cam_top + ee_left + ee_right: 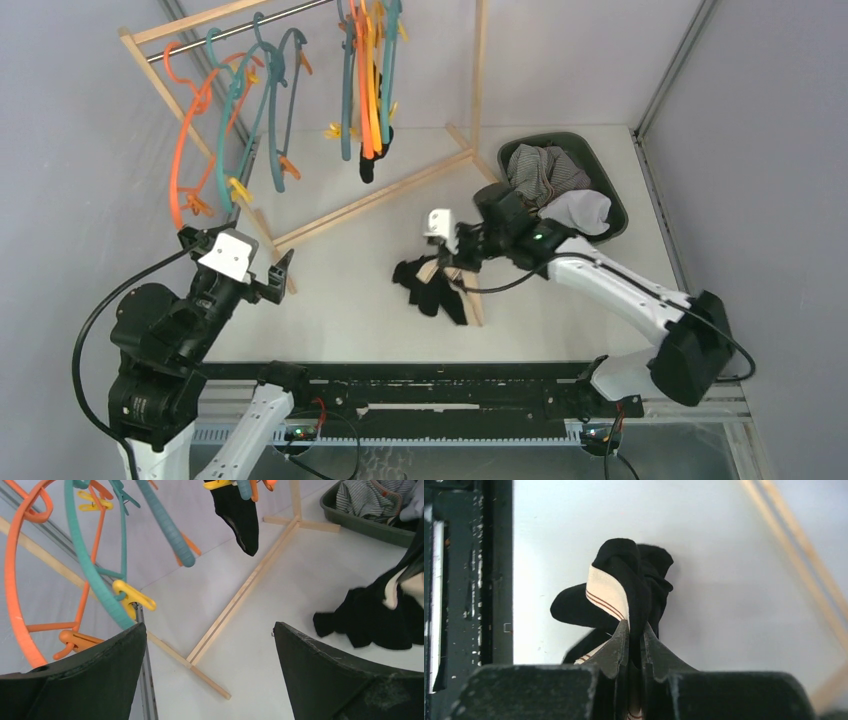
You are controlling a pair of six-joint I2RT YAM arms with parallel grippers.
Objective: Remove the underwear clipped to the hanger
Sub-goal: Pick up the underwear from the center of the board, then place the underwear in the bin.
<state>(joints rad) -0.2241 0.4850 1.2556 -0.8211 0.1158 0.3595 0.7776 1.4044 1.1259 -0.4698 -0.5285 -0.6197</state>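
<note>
A black underwear (428,284) with a cream red-striped waistband lies bunched on the white table. My right gripper (463,260) is shut on its top fold; in the right wrist view the gripper (635,625) pinches the black cloth (624,565) between its fingers. Another black underwear (371,157) hangs clipped to the orange and teal hangers (365,90) on the rail, and the left wrist view shows it too (241,519). My left gripper (283,272) stands open at the left, nothing between its fingers (210,640).
A wooden clothes rack (375,196) spans the back, with bare orange and teal hangers (215,120) and yellow clips on its left. A dark green basket (578,141) with striped and grey cloth sits at the back right. A black rail (430,375) runs along the near edge.
</note>
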